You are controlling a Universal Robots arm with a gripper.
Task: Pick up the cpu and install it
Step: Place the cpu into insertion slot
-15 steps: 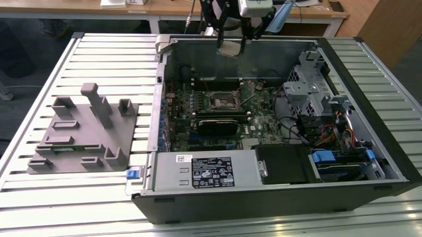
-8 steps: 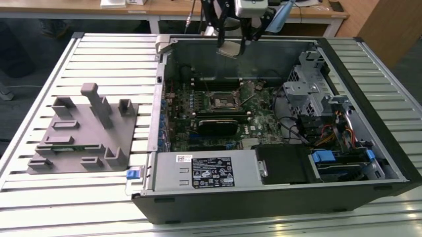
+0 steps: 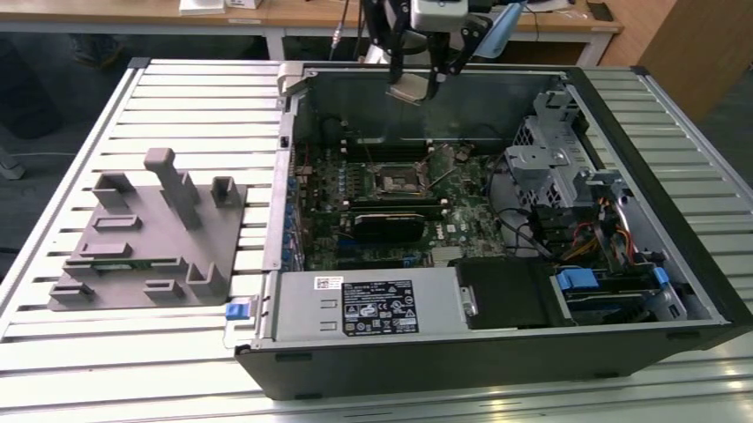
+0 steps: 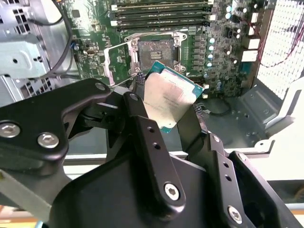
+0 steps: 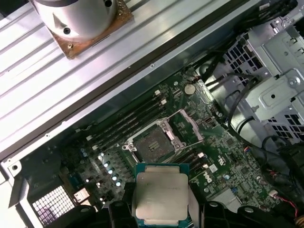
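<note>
Nearest the lens in the second wrist view, the black fingers [image 4: 142, 133] of the gripper [image 4: 166, 107] are seen closed on two opposite edges of the cpu [image 4: 168, 95], whose silvery top is turned toward the camera. In the exterior view, the chip is held tilted in the air in front of the far wall of the open computer case [image 3: 471, 370], well above the motherboard [image 3: 471, 211]. The dark socket [image 5: 153, 145] is seen on the board, its contact field uncovered and its metal frame [image 5: 187, 124] swung open. A grey fixture [image 3: 153, 238] is set on the slatted table [image 3: 118, 352] at the exterior view's left of the case, well apart from the cpu
</note>
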